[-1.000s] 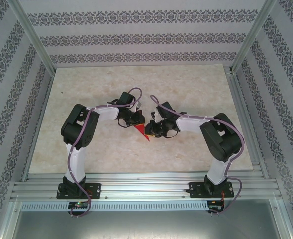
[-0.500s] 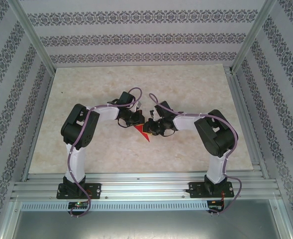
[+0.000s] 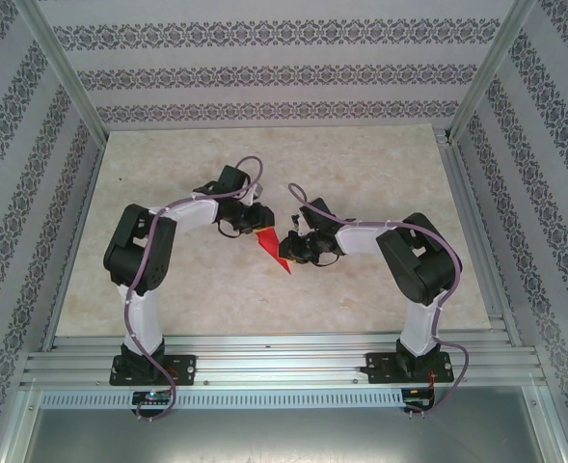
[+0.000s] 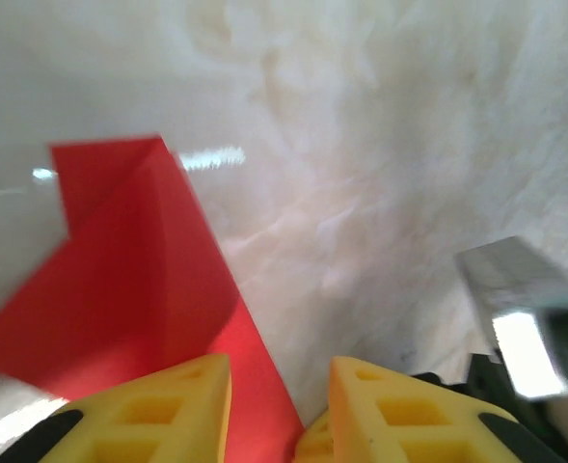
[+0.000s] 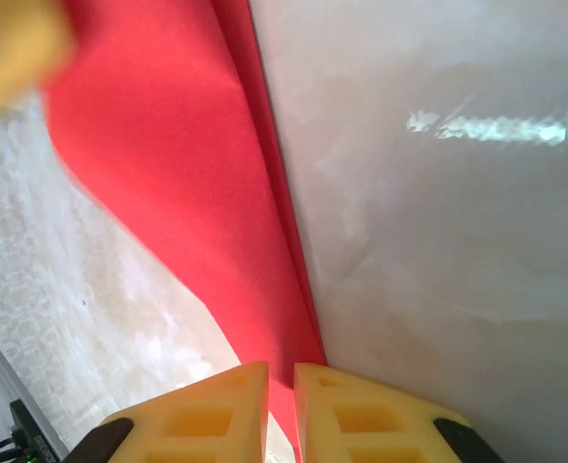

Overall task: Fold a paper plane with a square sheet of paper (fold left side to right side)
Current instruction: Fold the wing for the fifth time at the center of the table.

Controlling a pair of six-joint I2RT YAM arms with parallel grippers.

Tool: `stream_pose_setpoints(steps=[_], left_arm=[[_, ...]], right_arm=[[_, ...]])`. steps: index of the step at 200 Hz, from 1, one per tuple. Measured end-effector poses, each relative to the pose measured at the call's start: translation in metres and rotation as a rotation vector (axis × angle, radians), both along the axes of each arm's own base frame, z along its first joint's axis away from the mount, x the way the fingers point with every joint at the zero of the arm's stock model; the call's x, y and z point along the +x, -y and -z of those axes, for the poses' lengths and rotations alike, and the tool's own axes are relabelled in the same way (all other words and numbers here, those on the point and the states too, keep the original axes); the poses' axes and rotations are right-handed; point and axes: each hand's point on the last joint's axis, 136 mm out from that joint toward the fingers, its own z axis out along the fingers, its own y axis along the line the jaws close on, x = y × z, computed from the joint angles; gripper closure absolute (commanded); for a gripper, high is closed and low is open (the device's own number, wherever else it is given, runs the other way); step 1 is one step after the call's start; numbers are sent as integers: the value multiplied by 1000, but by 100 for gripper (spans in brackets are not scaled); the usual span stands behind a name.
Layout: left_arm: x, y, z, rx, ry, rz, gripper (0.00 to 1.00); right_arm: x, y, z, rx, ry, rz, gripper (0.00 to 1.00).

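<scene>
The sheet of paper [image 3: 272,249], folded to a narrow red wedge, lies mid-way across the bench [image 3: 168,174] between the 2 arms. My left jaws have just spread and drawn back left, letting go. The right jaws are closing on its creased edge, so I judge this fold set.

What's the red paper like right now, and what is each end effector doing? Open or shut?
red paper: folded into creased layers, with a pointed end, between the two arms.
left end effector: open, fingers apart on either side of the paper's edge, not pinching it.
right end effector: slightly open, closing on the paper's folded edge.
</scene>
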Motion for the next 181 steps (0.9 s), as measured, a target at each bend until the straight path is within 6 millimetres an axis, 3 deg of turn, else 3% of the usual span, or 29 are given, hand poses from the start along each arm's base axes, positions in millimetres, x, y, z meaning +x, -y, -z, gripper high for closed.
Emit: stream_pose_setpoints(steps=[21,44,78,107,181], left_arm=[[1,-6,-39,-29,88,-3,73],[-14,-1,-52,-67,115,30,79],[-41,21,-28,-73,56,101,84],[-51,39,-11,-72,27,140,87],[-38,42,26,-34,-9,112,91]], right_arm=[[0,0,0,-1,0,2,85],[0,1,1,-5,1,4,87],[0,2,2,-7,3,6,87],[0,2,2,-9,3,7,88],[-1,1,3,-15,-2,10,88]])
